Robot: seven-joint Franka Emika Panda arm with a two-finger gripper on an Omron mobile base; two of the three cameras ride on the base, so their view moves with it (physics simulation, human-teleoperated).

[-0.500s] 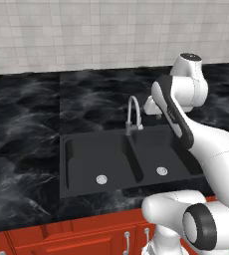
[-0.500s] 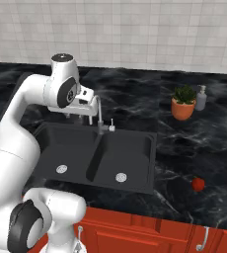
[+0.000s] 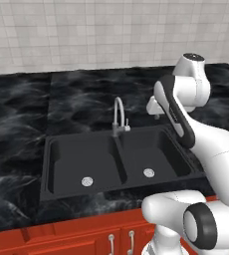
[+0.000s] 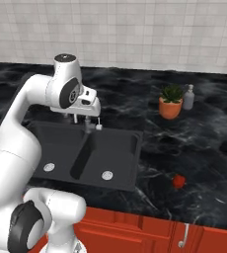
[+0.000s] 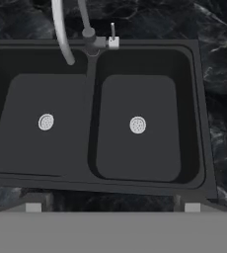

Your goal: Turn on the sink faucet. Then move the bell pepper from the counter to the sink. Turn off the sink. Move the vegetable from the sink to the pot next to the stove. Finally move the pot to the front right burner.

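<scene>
Above the sink (image 5: pixel 194 99), the fingers (image 5: pixel 113 207) hang spread apart and empty, with the faucet (image 5: pixel 88 34) and its small lever (image 5: pixel 112 30) ahead of them and no water running, so the first step stands open: reach forward and nudge that lever, while the pepper (image 4: pixel 178 181) waits on the bench (image 4: pixel 194 148), well off to their right.

You will find no readable text, labels, brands, numbers or signs anywhere here, not even on the small grey bottle (image 4: pixel 188 97) by the wall.
</scene>
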